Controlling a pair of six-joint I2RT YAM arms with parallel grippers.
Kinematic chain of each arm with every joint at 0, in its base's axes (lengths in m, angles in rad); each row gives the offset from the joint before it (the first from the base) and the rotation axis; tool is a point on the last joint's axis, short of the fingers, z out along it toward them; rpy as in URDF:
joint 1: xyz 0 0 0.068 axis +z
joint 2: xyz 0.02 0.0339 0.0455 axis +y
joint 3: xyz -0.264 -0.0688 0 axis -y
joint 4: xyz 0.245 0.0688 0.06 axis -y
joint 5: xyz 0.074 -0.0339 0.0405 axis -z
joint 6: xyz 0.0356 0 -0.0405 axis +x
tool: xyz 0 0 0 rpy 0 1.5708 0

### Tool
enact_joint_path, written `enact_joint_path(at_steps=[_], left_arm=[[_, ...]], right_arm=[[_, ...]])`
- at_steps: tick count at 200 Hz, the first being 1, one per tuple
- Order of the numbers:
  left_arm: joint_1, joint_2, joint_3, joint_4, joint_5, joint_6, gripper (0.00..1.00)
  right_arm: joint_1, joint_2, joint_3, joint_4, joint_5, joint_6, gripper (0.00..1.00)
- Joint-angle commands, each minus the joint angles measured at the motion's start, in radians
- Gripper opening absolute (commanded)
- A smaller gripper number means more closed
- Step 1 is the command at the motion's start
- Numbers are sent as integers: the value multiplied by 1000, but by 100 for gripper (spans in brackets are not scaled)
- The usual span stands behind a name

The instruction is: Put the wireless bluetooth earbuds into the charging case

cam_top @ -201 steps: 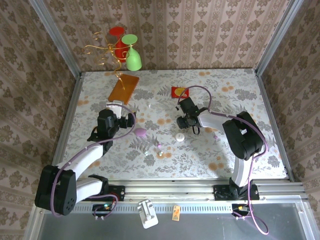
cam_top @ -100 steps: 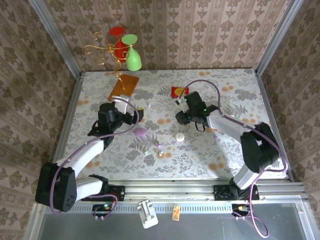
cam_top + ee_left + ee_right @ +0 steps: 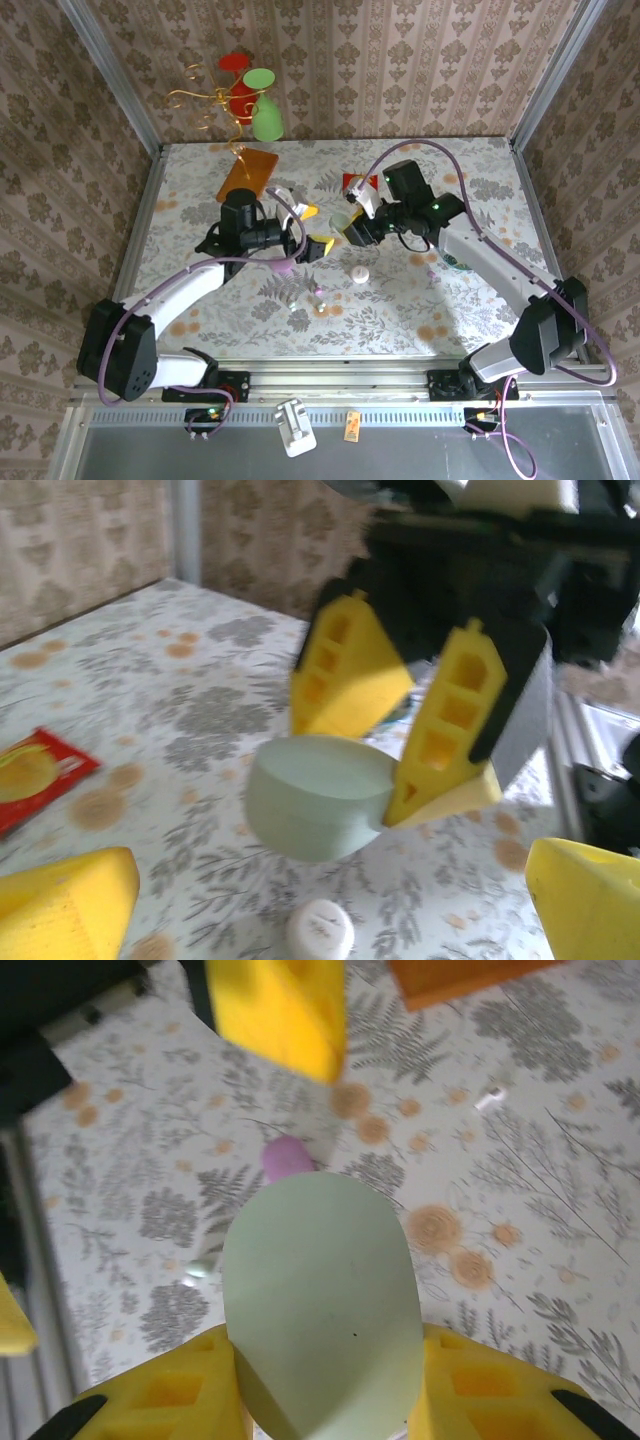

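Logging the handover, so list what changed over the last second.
The right hand, gripping the pale green case, carried it leftward; the open left hand swung right to meet it. The pink case and orange card stayed put.

Bright, even light casts faint shadows; wrist views are blurred, the left fingers (image 3: 62, 908) worst.
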Motion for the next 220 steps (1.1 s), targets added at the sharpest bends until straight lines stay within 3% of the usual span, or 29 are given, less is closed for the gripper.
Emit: enact_joint_path(at_steps=[1, 56, 107, 160, 198, 220], left_arm=[[-12, -16, 20, 13, 143, 80, 100], [-14, -24, 35, -42, 203, 117, 91], [-21, -19, 58, -70, 219, 99, 71], [-29, -16, 66, -75, 227, 92, 62], [-34, -8, 72, -78, 233, 87, 50], [-34, -5, 74, -77, 239, 82, 49]], right_arm=[[0, -33, 57, -104, -138, -63, 29], [22, -27, 127, -236, -220, -156, 28], [43, -24, 154, -262, -199, -177, 26], [52, -11, 171, -290, -180, -192, 25], [55, -11, 167, -283, -179, -195, 25], [55, -6, 167, -290, -167, -201, 25]])
